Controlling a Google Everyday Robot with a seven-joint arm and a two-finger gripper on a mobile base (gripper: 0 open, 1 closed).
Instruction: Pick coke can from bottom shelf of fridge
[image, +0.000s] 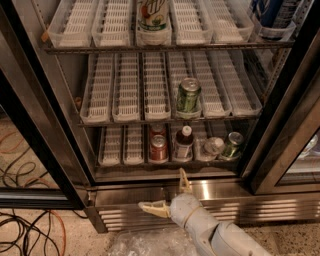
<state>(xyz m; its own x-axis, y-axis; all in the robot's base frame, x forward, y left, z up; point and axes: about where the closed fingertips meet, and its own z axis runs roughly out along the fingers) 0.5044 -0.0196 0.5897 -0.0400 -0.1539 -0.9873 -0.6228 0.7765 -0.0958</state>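
Note:
The coke can (158, 148), red with a silver top, stands at the front of a lane on the bottom shelf (120, 150) of the open fridge (65, 115). A second red can stands just behind it. My gripper (166, 192) is below the shelf, in front of the steel base, a little right of and below the can. Its two tan fingers (153, 208) are spread wide apart, one pointing up and one left, with nothing between them.
On the bottom shelf, right of the coke can: a dark bottle with a white cap (184, 145), a clear bottle (212, 148) and a tilted green can (231, 145). A green can (188, 97) stands on the middle shelf. Cables (30, 230) lie on the floor left. Clear plastic (150, 242) lies below.

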